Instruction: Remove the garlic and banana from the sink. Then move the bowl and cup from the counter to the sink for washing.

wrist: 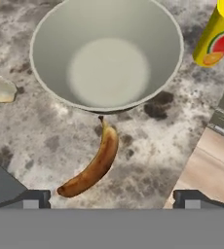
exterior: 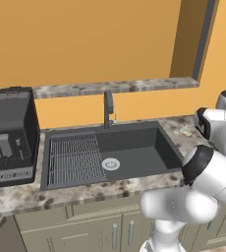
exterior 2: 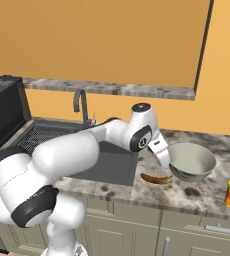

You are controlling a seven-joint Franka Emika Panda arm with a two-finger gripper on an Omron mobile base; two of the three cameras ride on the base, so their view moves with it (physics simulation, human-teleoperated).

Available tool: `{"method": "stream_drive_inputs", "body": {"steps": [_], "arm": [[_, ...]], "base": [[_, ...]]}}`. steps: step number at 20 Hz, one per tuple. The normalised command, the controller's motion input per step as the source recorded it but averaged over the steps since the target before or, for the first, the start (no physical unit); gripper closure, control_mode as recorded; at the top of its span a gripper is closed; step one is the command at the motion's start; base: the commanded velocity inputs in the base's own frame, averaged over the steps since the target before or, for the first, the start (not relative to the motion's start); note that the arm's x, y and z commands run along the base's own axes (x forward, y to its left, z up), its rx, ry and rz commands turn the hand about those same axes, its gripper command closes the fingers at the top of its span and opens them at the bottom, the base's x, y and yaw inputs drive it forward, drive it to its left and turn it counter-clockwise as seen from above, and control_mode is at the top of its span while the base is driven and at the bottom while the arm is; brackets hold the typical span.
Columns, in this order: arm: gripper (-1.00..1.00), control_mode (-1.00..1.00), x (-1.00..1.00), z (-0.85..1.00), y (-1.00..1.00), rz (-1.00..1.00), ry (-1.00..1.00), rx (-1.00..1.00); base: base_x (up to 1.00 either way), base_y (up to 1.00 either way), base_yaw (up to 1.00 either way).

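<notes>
hand view: gripper (wrist: 112,197) wide open & empty over the counter (wrist: 46,141), bowl (wrist: 106,53) straight ahead just past the banana (wrist: 92,168), cup (wrist: 214,41) off to its right.

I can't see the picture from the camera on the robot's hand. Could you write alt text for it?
A curved brown-yellow banana lies on the speckled stone counter just below a wide round grey bowl with a pale inside, its stem tip at the bowl's rim. A bright yellow cup with a red mark stands at upper right, and the open dark fingers frame the bottom edge.
</notes>
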Motion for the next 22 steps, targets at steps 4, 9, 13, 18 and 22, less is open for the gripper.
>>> {"method": "stream_drive_inputs", "body": {"steps": [4, 9, 13, 18, 22], "arm": [[-1.00, -1.00, 0.00, 0.15, -0.01, 0.39, 0.00, -0.15], [-1.00, -1.00, 0.05, 0.09, -0.07, 0.39, 0.00, -0.14], [-1.00, -1.00, 0.17, 0.02, -0.01, 0.33, 0.09, -0.15], [-1.00, -1.00, 0.21, 0.00, -0.03, 0.25, 0.18, -0.19], [-1.00, -1.00, 0.16, 0.00, -0.10, 0.23, 0.17, -0.18]], "base": [[0.00, 0.00, 0.00], [0.00, 0.00, 0.00], [0.00, 0.00, 0.00], [0.00, 0.00, 0.00], [0.00, 0.00, 0.00]]}}
